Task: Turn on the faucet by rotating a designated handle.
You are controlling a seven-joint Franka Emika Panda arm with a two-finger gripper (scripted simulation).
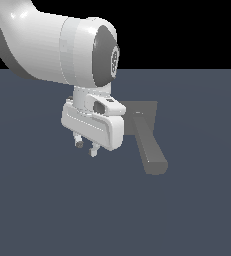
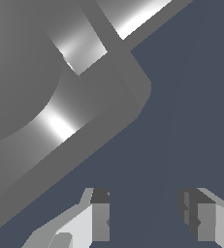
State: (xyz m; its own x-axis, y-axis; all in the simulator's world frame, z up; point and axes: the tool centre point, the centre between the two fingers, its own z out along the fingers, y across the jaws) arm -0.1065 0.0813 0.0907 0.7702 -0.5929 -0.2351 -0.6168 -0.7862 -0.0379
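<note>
Exterior view, faucet (image 1: 148, 135) beside open claw (image 1: 86, 148)

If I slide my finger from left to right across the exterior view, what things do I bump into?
Gripper on the white robot arm → grey faucet's thick square bar.

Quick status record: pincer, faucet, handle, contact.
pincer: open, nothing between its fingers
faucet: grey plate with thick bar, on the exterior view's right of the pincer
handle: the thick bar, visible in the exterior view; cannot pick it out in the wrist view
contact: none seen; in the wrist view the plate lies beyond the fingertips
</note>
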